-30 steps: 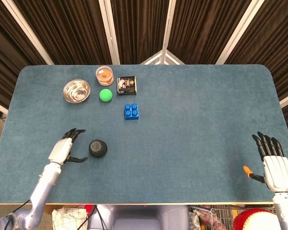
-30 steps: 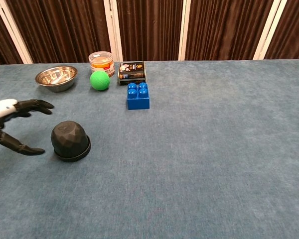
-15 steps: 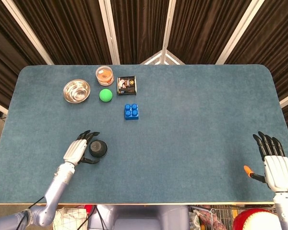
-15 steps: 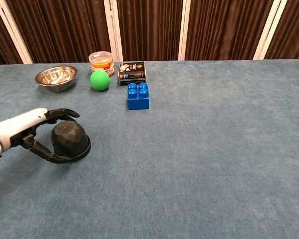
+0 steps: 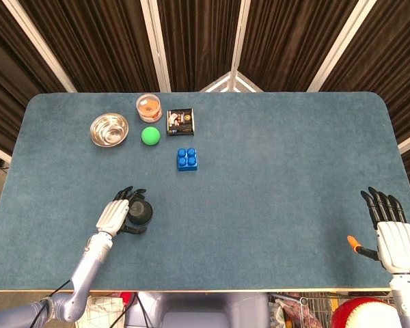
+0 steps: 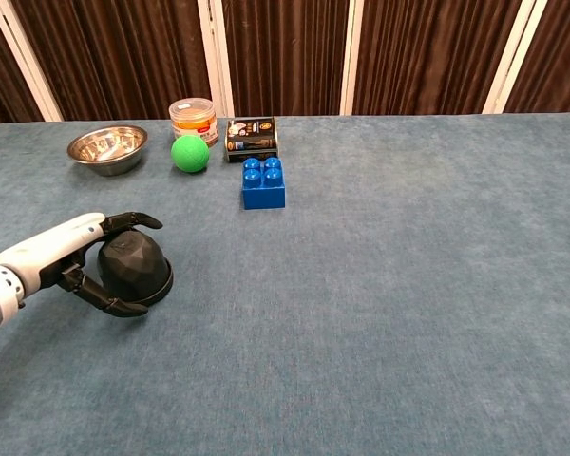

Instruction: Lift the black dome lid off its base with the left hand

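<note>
Black dome lid (image 6: pixel 136 264) on its base, left hand (image 6: pixel 71 256) cupped around it.

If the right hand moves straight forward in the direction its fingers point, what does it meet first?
Nothing, as far as the head view shows: the right hand points toward the table's far edge, and only bare blue tabletop lies ahead. Height above the surface is unclear.

Bright, even light — sharp, soft shadows

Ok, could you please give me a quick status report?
Left hand cupped around black dome lid, fingers over it. Lid on its base. Right hand open, idle. Nothing in the way.
</note>
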`<state>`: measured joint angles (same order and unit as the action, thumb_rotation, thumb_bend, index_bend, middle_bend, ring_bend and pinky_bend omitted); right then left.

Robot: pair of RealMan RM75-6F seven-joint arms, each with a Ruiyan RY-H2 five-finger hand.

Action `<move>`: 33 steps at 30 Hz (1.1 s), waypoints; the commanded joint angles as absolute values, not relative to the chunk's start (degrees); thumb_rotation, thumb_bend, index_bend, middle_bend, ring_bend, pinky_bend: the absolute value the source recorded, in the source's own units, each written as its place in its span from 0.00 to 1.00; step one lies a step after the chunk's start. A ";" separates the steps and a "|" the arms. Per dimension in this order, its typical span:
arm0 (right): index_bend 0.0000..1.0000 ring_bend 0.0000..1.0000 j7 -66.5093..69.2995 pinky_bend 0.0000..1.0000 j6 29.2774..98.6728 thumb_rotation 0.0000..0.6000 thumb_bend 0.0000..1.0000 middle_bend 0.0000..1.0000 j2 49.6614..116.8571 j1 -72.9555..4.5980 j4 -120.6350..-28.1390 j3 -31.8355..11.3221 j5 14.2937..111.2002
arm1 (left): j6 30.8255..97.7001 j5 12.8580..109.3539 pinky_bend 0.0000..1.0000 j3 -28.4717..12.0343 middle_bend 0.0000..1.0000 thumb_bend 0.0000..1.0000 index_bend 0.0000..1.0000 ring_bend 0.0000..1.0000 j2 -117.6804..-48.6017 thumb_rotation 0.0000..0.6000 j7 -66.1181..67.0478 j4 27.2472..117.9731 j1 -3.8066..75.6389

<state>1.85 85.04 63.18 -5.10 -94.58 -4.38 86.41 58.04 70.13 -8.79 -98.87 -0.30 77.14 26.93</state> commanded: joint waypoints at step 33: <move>0.00 0.00 0.90 0.00 84.01 1.00 0.23 0.00 63.72 -5.71 -94.76 -4.60 85.66 | 65.04 71.48 0.00 -9.09 0.46 0.43 0.44 0.00 -94.36 1.00 6.41 84.52 25.96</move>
